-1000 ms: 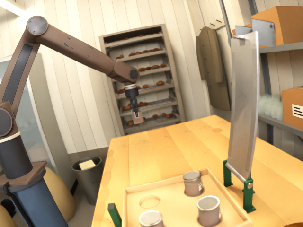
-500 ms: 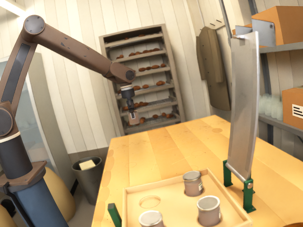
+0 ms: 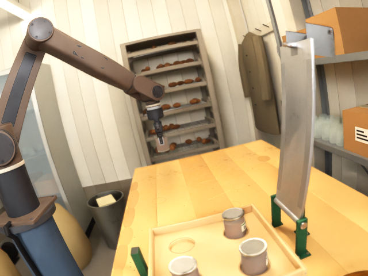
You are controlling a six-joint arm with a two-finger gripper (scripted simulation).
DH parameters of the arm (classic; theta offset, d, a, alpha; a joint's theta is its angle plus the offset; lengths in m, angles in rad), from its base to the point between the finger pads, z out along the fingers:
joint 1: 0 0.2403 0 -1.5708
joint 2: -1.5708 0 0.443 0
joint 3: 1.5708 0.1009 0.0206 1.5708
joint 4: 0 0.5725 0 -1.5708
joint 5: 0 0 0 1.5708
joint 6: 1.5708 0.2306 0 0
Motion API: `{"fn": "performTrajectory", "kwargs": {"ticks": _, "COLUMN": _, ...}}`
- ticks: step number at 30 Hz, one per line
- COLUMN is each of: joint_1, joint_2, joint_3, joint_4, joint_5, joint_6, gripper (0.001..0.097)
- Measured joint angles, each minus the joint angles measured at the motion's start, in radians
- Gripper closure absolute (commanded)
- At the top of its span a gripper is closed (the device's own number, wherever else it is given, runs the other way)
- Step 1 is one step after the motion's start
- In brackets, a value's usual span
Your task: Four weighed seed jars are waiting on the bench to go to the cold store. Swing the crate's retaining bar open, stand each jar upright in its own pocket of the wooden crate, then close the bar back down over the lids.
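Note:
The retaining bar (image 3: 297, 127) stands swung up, nearly vertical, on its green hinge posts (image 3: 302, 237) at the right side of the wooden crate (image 3: 220, 246). Three grey-lidded seed jars stand upright in crate pockets: one at the back right (image 3: 234, 222), one at the front right (image 3: 253, 255), one at the front left (image 3: 183, 266). The back-left pocket (image 3: 182, 245) holds nothing. Above the bench's far left end, my gripper (image 3: 160, 142) hangs closed around the fourth seed jar (image 3: 162, 146), which hangs upright in the air.
Behind the bench stands a rack of trays (image 3: 175, 95), with a coat (image 3: 260, 83) on the wall. A bin (image 3: 107, 214) sits on the floor at the left. Shelves with cardboard boxes (image 3: 341, 29) rise on the right. A green latch post (image 3: 138, 260) stands left of the crate.

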Motion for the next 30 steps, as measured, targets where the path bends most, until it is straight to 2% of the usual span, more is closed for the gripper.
{"fn": "performTrajectory", "kwargs": {"ticks": 14, "joint_1": -0.048, "joint_2": -0.048, "joint_3": 0.07, "joint_4": 0.0, "joint_5": -0.023, "joint_6": -0.048, "gripper": 0.0901}}
{"fn": "performTrajectory", "kwargs": {"ticks": 30, "joint_1": -0.171, "joint_2": -0.145, "joint_3": 0.209, "joint_4": 0.0, "joint_5": -0.064, "joint_6": -0.171, "gripper": 0.0901}}
